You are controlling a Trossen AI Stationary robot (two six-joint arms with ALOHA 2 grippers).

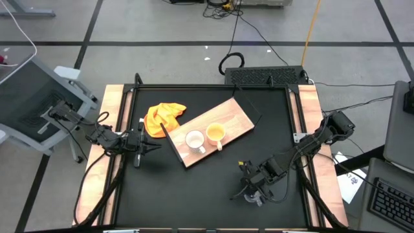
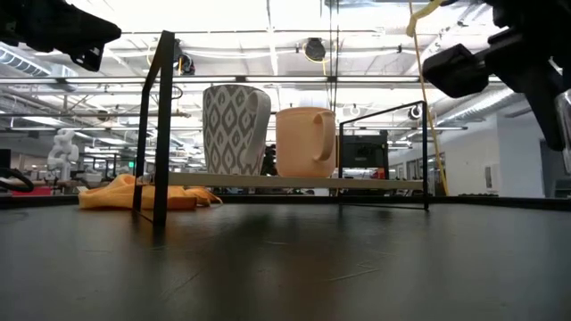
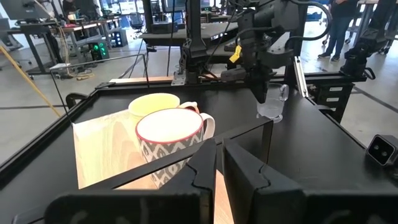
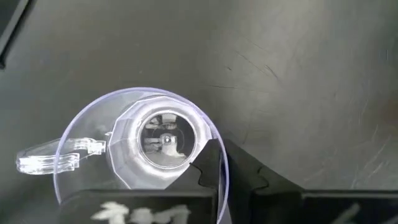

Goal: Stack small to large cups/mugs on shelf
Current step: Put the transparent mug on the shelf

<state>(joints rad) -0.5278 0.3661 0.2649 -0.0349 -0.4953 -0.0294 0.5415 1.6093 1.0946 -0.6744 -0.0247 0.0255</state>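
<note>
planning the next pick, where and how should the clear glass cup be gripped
Grip the clear glass cup by its rim wall, coming straight down from above: it stands upright, mouth open, on the black tabletop. Choose the side away from its glass handle. The right end effector sits over that rim.

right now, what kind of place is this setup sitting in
Most likely a robotics lab or open industrial workshop. The low view shows a high ceiling with strip lights and exposed beams, the high view shows cables trailing over a taped concrete floor, and the left wrist view shows other workbenches beyond the table.
</note>
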